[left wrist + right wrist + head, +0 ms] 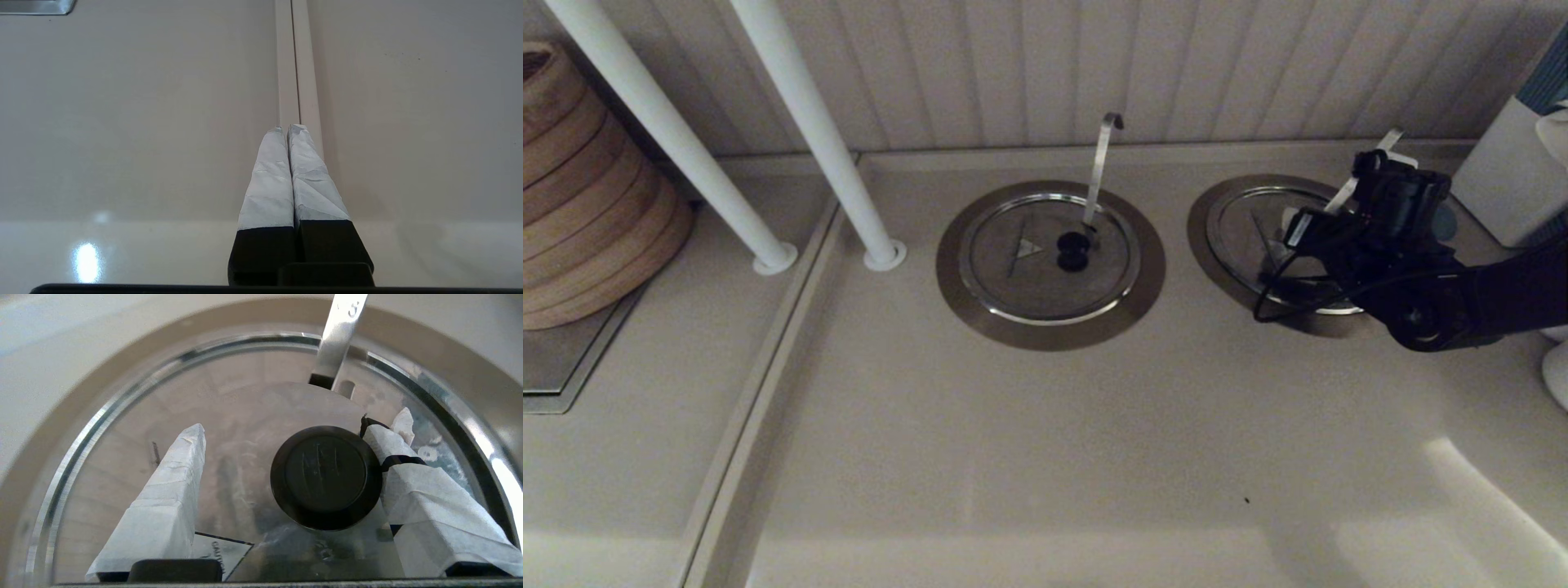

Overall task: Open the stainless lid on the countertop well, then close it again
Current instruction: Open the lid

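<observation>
The left gripper [288, 128] is hovering over bare bench [122, 122], fingers pressed together, holding nothing. At three o'clock from the twin lid [1045, 257], the right gripper [298, 435] is spreading its fingers wide around the stainless lid [245, 416]'s black knob [325, 477], one finger touching it, the lid sitting in the countertop well [1205, 220].

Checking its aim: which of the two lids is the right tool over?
The right lid, with the slanting handle; the right tool straddles its knob. The hooked-handle lid sits untouched.
</observation>
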Available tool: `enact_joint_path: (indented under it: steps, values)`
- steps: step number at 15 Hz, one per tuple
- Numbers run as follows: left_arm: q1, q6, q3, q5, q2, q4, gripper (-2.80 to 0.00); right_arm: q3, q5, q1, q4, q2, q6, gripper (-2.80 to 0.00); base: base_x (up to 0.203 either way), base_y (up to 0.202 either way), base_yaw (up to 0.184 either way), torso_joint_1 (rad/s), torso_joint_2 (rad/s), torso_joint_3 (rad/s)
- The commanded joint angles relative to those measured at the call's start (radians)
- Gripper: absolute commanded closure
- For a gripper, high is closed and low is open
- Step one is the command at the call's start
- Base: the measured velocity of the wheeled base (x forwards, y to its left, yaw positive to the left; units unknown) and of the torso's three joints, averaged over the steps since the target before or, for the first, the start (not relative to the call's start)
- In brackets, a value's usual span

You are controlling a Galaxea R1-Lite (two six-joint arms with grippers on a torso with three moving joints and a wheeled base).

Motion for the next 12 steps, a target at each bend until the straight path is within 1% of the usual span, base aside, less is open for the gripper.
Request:
enact_joint_path:
  steps: [1, 7, 12]
  values:
    - [0.0, 0.0, 0.0, 0.002, 0.001, 0.0, 0.0, 0.0, -0.002, 0.002, -0.009, -0.019, 0.001, -2.8, 0.0, 0.0, 0.0, 0.0, 0.0, 0.0]
    - [0.0, 0.0, 0.0, 0.001, 0.001, 0.0, 0.0, -0.002, -0.002, 0.01, -0.01, -0.038, 0.006, -2.8, 0.0, 0.0, 0.0, 0.0, 0.0, 0.0]
    - [0.0, 0.0, 0.0, 0.0, 0.001, 0.0, 0.0, 0.001, -0.005, 0.039, -0.01, -0.046, 0.007, -2.8, 0.0, 0.0, 0.0, 0.0, 0.0, 0.0]
